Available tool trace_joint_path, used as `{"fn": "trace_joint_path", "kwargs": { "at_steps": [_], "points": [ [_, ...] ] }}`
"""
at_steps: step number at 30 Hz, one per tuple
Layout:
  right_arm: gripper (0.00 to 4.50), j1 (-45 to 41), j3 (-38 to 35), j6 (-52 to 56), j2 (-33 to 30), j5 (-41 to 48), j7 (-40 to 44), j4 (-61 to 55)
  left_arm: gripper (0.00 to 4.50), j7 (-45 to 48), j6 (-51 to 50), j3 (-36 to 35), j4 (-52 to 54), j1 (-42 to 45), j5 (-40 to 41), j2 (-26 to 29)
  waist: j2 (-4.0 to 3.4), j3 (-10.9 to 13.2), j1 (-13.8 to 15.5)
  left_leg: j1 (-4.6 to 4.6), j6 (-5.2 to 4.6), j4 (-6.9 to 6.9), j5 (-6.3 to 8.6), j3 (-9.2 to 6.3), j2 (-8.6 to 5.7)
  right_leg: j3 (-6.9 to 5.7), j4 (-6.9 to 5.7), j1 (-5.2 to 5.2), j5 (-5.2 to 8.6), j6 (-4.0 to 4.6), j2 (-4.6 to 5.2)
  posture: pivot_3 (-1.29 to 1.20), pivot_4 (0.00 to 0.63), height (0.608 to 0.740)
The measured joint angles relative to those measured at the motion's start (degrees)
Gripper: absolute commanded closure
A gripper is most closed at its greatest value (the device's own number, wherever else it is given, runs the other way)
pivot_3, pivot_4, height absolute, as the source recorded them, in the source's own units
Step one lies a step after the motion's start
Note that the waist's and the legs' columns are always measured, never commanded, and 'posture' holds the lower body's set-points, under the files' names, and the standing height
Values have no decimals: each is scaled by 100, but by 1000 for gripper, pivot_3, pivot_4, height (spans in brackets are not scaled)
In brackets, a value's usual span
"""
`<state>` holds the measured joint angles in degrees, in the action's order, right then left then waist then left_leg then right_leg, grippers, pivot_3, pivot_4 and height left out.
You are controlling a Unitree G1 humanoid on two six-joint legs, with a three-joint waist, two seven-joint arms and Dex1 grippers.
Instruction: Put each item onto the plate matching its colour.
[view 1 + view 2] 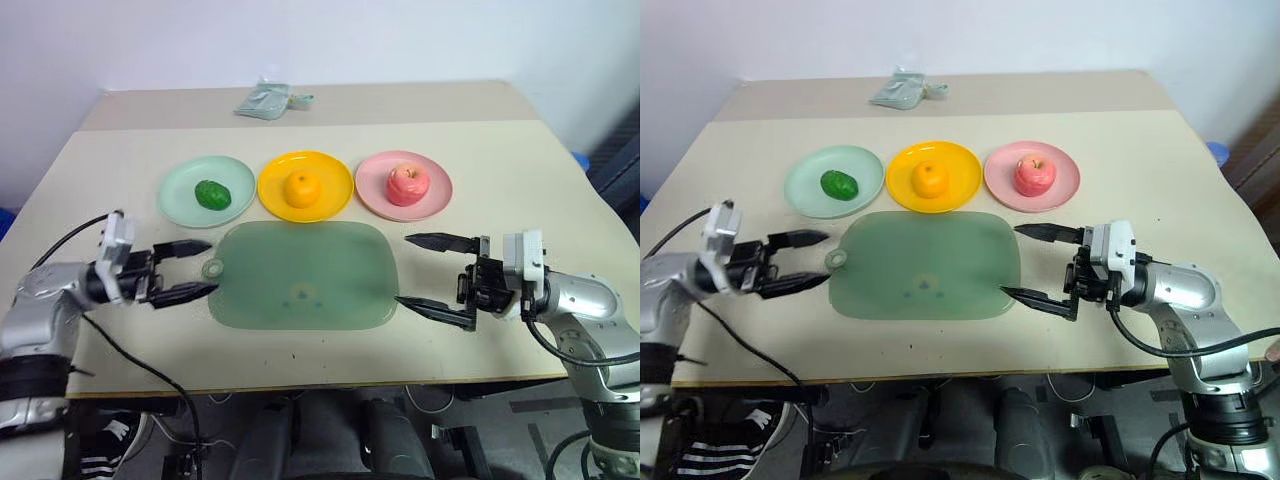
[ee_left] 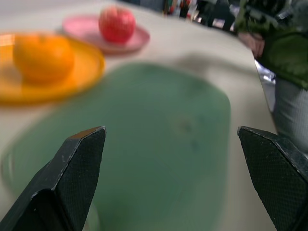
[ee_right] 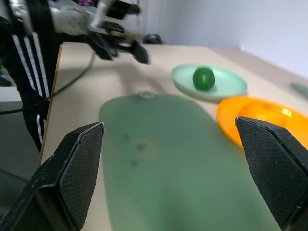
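Sorted: orange (image 1: 302, 187), apple (image 1: 407, 184), green fruit (image 1: 211, 194) plated. Left claw (image 1: 193, 268) and right claw (image 1: 428, 273) released, empty. Risk: careless sweep nudging board (image 1: 300, 275) into plates.

A beige table (image 1: 520, 170) carries three plates in a row across its middle: a mint green plate (image 1: 176, 192), a yellow plate (image 1: 336, 180) and a pink plate (image 1: 437, 184). Just in front of them, toward the near edge, lies a translucent green board (image 1: 300, 275). A pale green packet (image 1: 264, 100) sits by the far edge.
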<state>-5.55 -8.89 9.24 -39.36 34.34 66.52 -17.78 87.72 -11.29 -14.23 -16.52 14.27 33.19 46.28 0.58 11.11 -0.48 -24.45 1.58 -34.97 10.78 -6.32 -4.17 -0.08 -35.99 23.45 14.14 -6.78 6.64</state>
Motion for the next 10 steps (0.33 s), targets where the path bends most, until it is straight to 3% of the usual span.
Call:
{"fn": "trace_joint_path", "kwargs": {
  "at_steps": [10],
  "points": [
    [50,161,-99,0,-19,10,-44,-2,0,-292,-93,-289,605,-210,234,-30,0,-1,-12,-2,3,11,2,1,1,-5,2,4,5,5,9,0,150,740]
  ]
}}
